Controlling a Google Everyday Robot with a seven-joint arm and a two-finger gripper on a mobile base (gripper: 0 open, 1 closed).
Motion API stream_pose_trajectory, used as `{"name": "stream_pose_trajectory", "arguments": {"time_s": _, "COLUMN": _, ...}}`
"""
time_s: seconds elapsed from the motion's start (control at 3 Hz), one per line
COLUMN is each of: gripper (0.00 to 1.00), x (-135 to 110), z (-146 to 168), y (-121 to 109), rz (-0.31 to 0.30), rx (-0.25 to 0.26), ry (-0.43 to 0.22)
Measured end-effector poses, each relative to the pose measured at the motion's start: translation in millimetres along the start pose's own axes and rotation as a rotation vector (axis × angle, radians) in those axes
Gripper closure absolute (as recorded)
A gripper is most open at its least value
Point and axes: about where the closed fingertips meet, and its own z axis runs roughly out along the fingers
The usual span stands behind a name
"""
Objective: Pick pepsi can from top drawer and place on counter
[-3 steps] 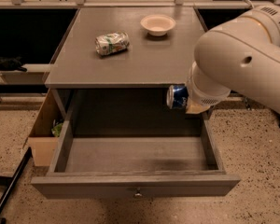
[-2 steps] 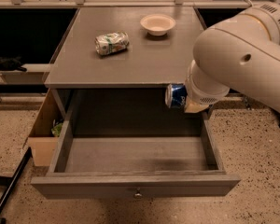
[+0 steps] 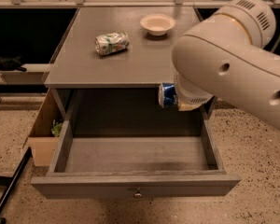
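Shifted the pepsi can (image 3: pixel 167 95) a small step to the left, further from the right wall of the top drawer (image 3: pixel 130 183) and along under the front lip of the counter (image 3: pixel 121 64). Possibly raised it a touch too, though hard to judge from here. Brought the gripper (image 3: pixel 179 101), tucked beneath the bulky arm (image 3: pixel 224 64) and clasping the can's right end, leftward with it. Swung the arm across slightly more of the counter's right side.

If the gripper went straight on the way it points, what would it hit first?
The gripper, holding the pepsi can, points mostly down, into the top drawer. Way looks free; maybe the drawer's bottom eventually, depth unclear.
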Motion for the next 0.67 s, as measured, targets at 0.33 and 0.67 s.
{"name": "stream_pose_trajectory", "arguments": {"time_s": 0.33, "gripper": 1.00, "x": -19.0, "z": -7.0, "y": -21.2, "rz": -0.066, "rx": 0.039, "ry": 0.040}}
{"name": "stream_pose_trajectory", "arguments": {"time_s": 0.67, "gripper": 1.00, "x": -37.4, "z": -5.3, "y": -42.9, "rz": -0.132, "rx": 0.063, "ry": 0.079}}
